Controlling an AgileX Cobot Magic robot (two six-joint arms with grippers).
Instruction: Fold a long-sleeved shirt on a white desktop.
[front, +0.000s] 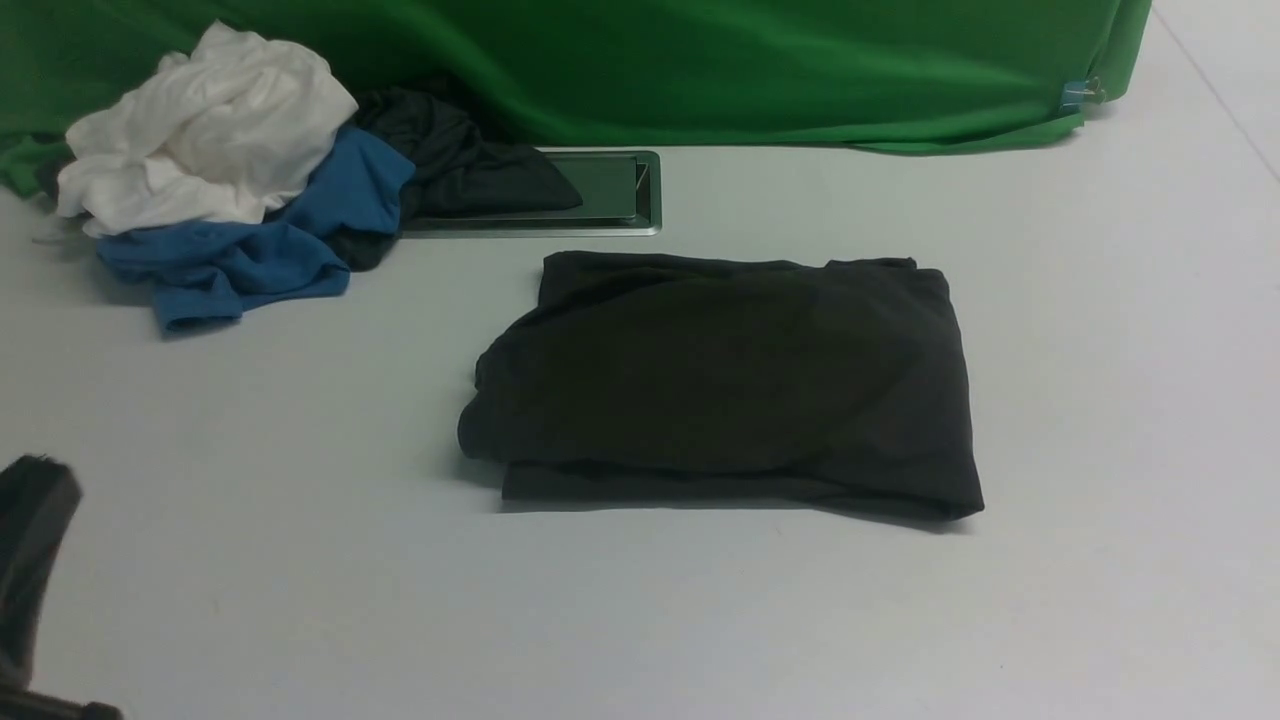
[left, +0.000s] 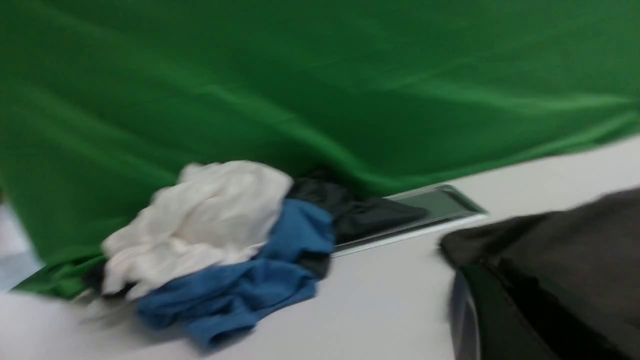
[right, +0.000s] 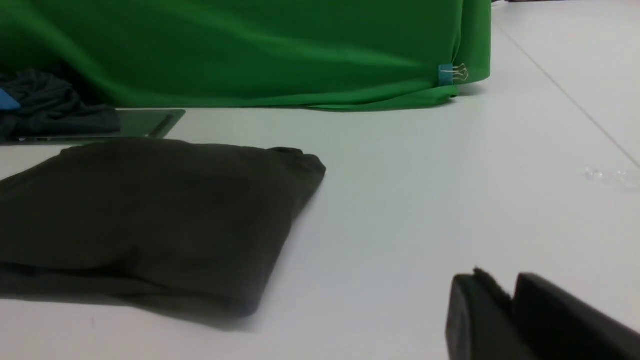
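Gripper parts show at the far left of the front view: a dark piece of the left gripper (front: 35, 560) sits well above the white worktop (front: 300, 560), touching no cloth; its jaws are pressed together, though the blurred left wrist view shows little of them. Farther back on that side lies a heap of loose clothes against the green cloth backdrop (front: 700, 70): a crumpled white garment (front: 200, 130) on top, a blue garment (front: 260, 250) spilling out beneath it toward the front, and a smaller dark garment (front: 460, 160) on the heap's right, draped over the left end of the silver cable hatch (front: 620, 195) set in the worktop.

Near the middle, just in front of the hatch but apart from it, the long-sleeved shirt (front: 730, 385) lies folded into a flat, roughly rectangular packet. Its layered edge faces the robot, its left side bulges in rounded folds, and its right corners lie fairly square. No logo shows on the upturned face.

To the right, a small blue clip (front: 1075, 95) holds the backdrop's corner. The right gripper (right: 505, 310) appears only in its own wrist view, well above bare worktop and well clear of the shirt, its jaws standing slightly spread with a narrow gap between them and nothing pinched.
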